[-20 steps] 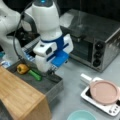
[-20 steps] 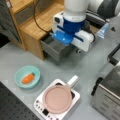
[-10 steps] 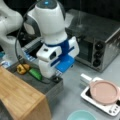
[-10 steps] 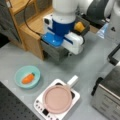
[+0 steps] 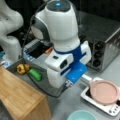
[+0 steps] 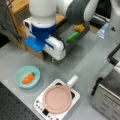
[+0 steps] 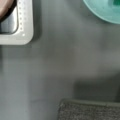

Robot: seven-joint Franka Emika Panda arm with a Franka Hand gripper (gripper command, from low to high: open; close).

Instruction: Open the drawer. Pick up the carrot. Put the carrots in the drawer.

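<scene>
Hand (image 6: 53, 58): aperture can't tell | drawer (image 6: 75, 41) open | carrot (image 6: 28, 78) in bowl (image 6: 18, 75)

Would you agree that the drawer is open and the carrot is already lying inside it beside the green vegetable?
Not quite: the drawer is open, but the carrot lies in the teal bowl on the table, as a front view shows. The green vegetable is in the drawer.

A robot lab dressed as a toy kitchen: a grey counter (image 6: 82, 62) carries a toaster oven (image 5: 105, 42), a small hob (image 6: 57, 100) with a pink pan (image 6: 56, 98), beside a black perforated board (image 6: 10, 107).
</scene>
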